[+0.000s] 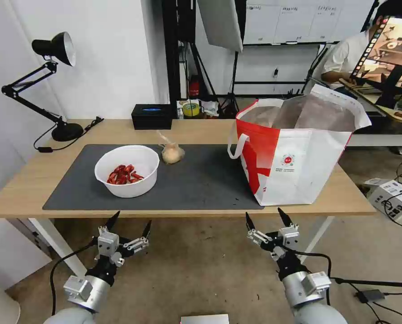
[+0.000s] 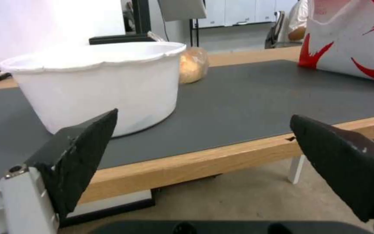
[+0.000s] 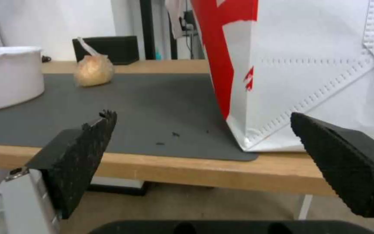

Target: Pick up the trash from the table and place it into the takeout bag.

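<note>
A white round bowl [image 1: 127, 170] [image 2: 96, 84] [image 3: 5, 78] holding red shell scraps stands on the left half of the dark grey mat [image 1: 201, 180] on the light-wood table [image 1: 25, 198]. Just behind it to the right lies a small knotted clear bag [image 1: 171, 152] [image 2: 192, 64] [image 3: 93, 69] with a beige lump. The red-and-white takeout bag [image 1: 295, 153] [image 2: 351, 39] [image 3: 308, 71] stands open at the mat's right end. My left gripper [image 1: 129, 224] [image 2: 204, 130] hangs open below the table's front edge, before the bowl. Below the bag's front, my right gripper [image 1: 266, 218] [image 3: 202, 130] is open too.
A black rectangular box [image 1: 151, 116] sits at the table's back edge. A black desk lamp [image 1: 52, 85] stands at the far left corner. Bare mat lies between the bowl and the takeout bag. Cables and a small box [image 1: 387, 193] lie on the floor at right.
</note>
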{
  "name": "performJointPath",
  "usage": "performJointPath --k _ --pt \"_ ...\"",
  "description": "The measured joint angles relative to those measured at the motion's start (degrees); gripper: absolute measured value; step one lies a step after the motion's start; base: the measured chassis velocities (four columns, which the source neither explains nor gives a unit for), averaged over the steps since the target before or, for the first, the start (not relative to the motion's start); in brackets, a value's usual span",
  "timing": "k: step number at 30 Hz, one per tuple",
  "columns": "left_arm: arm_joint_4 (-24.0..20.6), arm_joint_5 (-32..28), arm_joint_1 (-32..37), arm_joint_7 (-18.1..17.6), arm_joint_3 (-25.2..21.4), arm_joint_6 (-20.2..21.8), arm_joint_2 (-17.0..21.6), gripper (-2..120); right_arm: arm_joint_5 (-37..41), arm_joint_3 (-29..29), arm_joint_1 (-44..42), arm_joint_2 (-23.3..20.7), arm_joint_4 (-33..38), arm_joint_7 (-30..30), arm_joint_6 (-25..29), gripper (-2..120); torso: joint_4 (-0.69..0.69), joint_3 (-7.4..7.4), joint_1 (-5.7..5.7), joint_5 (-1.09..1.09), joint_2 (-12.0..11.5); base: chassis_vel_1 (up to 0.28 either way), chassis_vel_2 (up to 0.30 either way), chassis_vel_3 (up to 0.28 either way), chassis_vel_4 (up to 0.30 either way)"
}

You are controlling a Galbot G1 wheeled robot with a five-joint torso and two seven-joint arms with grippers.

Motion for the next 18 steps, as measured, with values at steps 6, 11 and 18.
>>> performJointPath --k 6,11,18 --pt "0.09 0.05 0.06 0.02 -0.01 -0.11 -0.05 100 -0.09 -0.13 -0.03 -0.17 -0.41 -0.22 0.0 100 0.0 0.0 0.0 0.0 0.0 0.0 0.0 0.0 0.0" --pt "0.18 0.13 0.0 0.05 0.05 -0.19 -0.08 100 0.23 -1.41 1.32 -0.81 -0.57 -0.4 -0.33 100 -0.01 0.0 0.0 0.0 0.0 0.0 0.0 0.0 0.0" --pt "0.27 0.22 -0.07 0.07 0.13 -0.19 0.01 100 2.44 -7.75 10.63 -3.01 -3.41 -0.46 -2.44 100 0.0 0.01 0.01 0.02 -0.01 0.0 0.0 0.0 0.0"
